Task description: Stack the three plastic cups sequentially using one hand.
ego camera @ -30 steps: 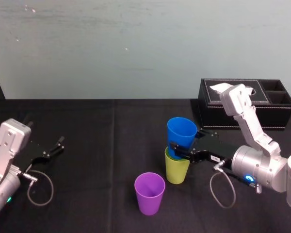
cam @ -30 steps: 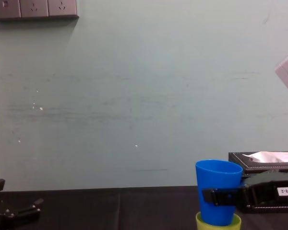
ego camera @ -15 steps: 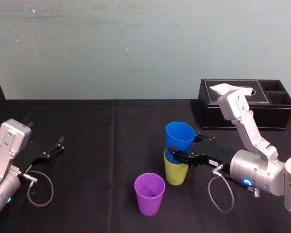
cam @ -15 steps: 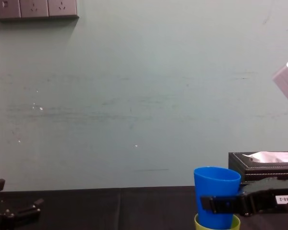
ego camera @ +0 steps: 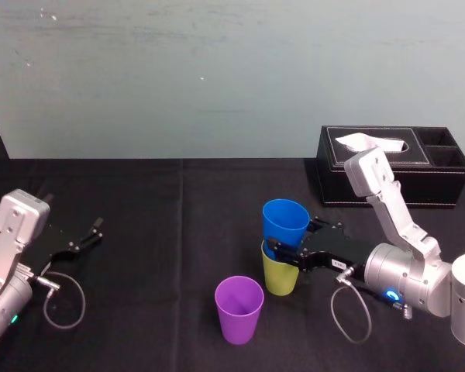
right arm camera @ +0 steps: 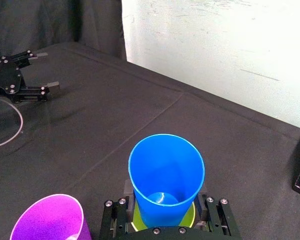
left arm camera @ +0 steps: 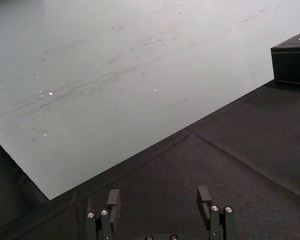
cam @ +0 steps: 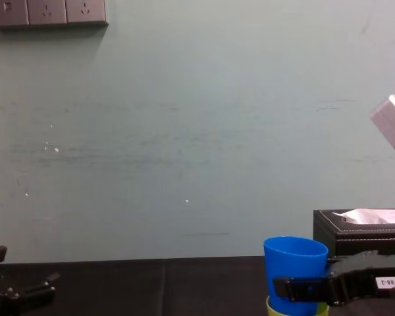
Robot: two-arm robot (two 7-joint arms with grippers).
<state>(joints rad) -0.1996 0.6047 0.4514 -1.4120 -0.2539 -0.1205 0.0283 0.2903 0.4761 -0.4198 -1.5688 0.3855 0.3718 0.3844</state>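
Right gripper closed on the blue cup, which sits partway inside the yellow-green cup.
The black tissue box lies beyond that gripper's wrist; the left gripper rests well apart, fingers spread, empty; the purple cup stands upright near the right fingertips, toward the robot, touching nothing.

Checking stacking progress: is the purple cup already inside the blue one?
No, the purple cup stands by itself, apart from the blue cup.
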